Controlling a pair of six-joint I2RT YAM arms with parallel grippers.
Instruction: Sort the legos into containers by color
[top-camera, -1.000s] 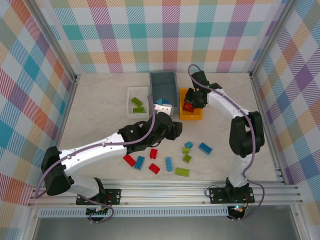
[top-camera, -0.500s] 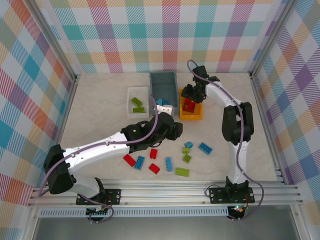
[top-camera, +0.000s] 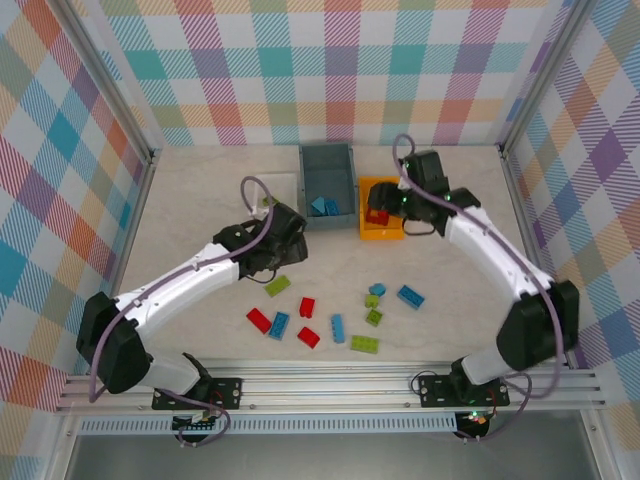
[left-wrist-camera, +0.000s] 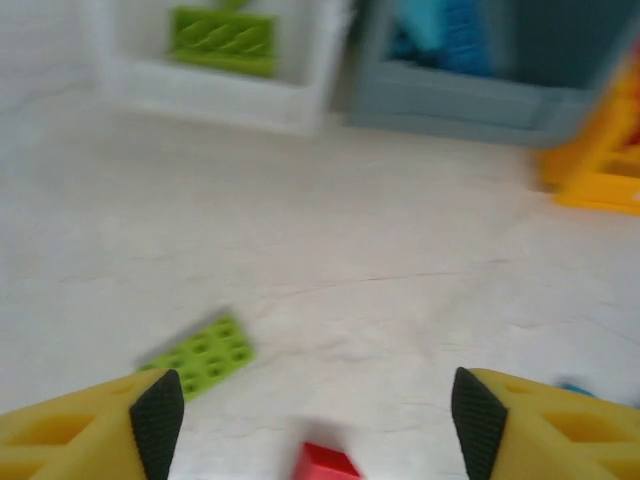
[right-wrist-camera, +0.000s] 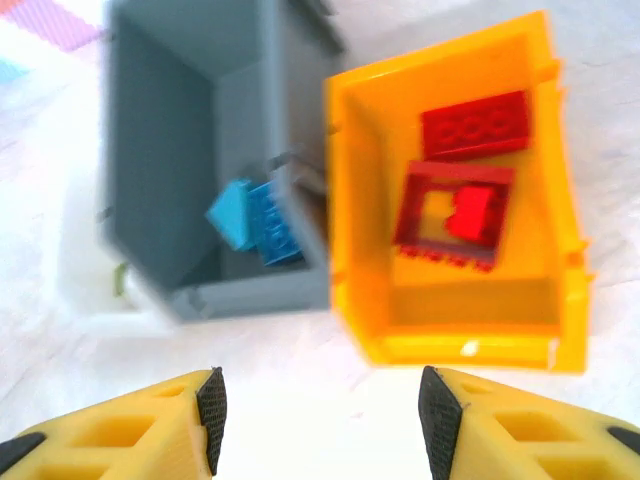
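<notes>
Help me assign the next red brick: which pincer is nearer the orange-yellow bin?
Right. The right pincer hangs open over the orange-yellow bin; the left pincer is well to its left, past the grey-blue bin, near a lime green brick.

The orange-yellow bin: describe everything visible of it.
The orange-yellow bin is a small open rectangular box of glossy-looking plastic, with upright walls and a thin rim. It stands upright on the pale table, toward the far side and close beside the grey-blue bin; whether the two touch is unclear. Inside lie only red pieces: a studded red brick at one end and a red frame-like piece near the middle. The rest of its floor is bare.
</notes>
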